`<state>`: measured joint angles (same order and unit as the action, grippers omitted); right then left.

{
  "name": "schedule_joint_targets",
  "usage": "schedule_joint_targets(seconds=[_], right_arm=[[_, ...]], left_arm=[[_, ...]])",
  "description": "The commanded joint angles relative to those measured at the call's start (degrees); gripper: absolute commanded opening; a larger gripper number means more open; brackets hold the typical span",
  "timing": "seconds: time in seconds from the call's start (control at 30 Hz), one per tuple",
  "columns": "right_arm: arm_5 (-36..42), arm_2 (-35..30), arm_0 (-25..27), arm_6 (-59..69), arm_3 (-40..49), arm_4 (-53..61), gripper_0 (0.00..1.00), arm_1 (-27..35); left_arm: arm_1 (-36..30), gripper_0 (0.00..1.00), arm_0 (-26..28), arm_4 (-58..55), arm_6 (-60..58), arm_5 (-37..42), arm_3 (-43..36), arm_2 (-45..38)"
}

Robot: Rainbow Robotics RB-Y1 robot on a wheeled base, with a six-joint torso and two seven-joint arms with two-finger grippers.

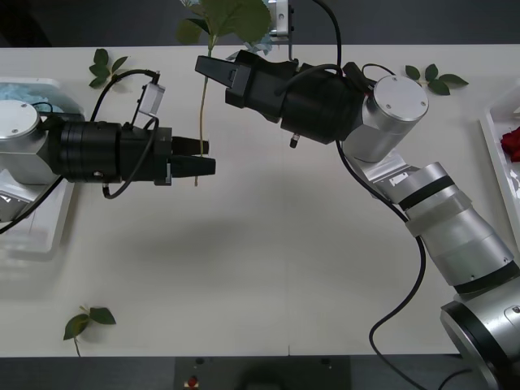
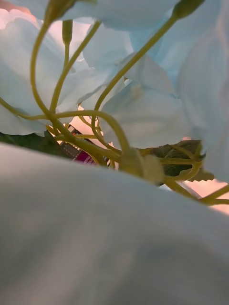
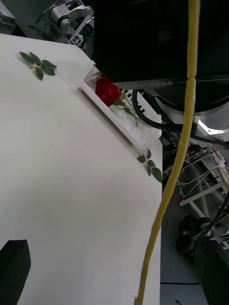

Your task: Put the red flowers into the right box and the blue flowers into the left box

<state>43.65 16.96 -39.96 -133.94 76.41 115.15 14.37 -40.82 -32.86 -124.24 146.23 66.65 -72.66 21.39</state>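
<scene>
here the right gripper, upper centre, clamps a blue flower's stem — a handover, seemingly; the left gripper moves in, open, around the stem, mid-left.

No text can be read anywhere

Two grippers were in sight: the left gripper at the left and the right gripper at the far middle. Two white trays showed, the left box at the left edge and the right box at the right edge. One red rose lay in the right box. Two blue hydrangea heads were counted, with one long stem between the grippers. Four loose leaf sprigs lay on the table: far left, far right, near left, near right.
</scene>
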Motion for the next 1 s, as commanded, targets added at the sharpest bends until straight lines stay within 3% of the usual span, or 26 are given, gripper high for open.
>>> schedule_joint_targets(seconds=[0.03, 0.07, 0.13, 0.2, 0.23, 1.0], right_arm=[[0.4, -0.7, -1.7, -1.8, 1.1, 0.6, 0.0, 0.0], [0.4, -0.7, -1.7, -1.8, 1.1, 0.7, 0.0, 0.0], [0.4, -0.7, -1.7, -1.8, 1.1, 0.6, 0.0, 0.0], [0.4, -0.7, -1.7, -1.8, 1.1, 0.6, 0.0, 0.1], [0.4, -0.7, -1.7, -1.8, 1.1, 0.7, 0.0, 0.1], [0.3, -0.7, -1.7, -2.0, 1.1, 2.1, 0.0, 0.7]], left_arm=[[1.4, 1.0, -2.2, -0.5, -3.3, -0.7, -1.8, 0.1], [1.6, 1.0, -2.3, -0.5, -3.4, -0.8, -1.8, 0.1], [2.1, 0.57, -2.5, -0.5, -3.8, -0.7, -1.8, 0.1], [2.6, 0.05, -2.5, -0.5, -4.3, -0.7, -1.9, 0.1], [2.6, 0.0, -2.5, -0.5, -4.4, -0.7, -1.9, 0.1], [2.8, 0.0, -2.3, -1.4, -5.0, -0.1, -2.0, 0.0]])
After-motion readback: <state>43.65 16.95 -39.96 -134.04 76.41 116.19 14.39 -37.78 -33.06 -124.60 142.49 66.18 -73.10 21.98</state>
